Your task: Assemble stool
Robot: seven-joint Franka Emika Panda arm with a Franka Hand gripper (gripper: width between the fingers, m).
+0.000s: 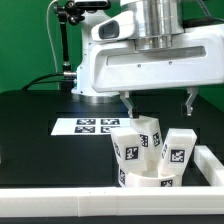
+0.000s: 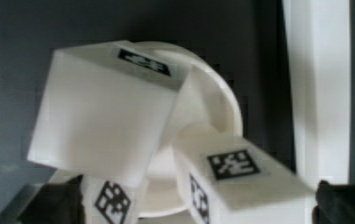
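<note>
Hovering wide open, the tool [image 1: 160, 104] straddles the stool's upright legs [image 1: 150, 133] on the seat [image 1: 148, 180], lining up a grasp.

Bright even overhead light, blown-out whites, dark table; soft, blurry wrist view.

On the black table [image 1: 30, 125], the white plastic ring-like seat [image 1: 140, 179] carries blocky white legs [image 1: 135, 145] bearing black-and-white square tags, clustered and leaning on it. The robot's white two-finger gripper [image 1: 158, 101] hangs just above them with its jaws spread wide apart, holding nothing. The marker board [image 1: 88, 126] lies flat beside the cluster. A white L-shaped rail [image 1: 100, 198] borders the near side.
</note>
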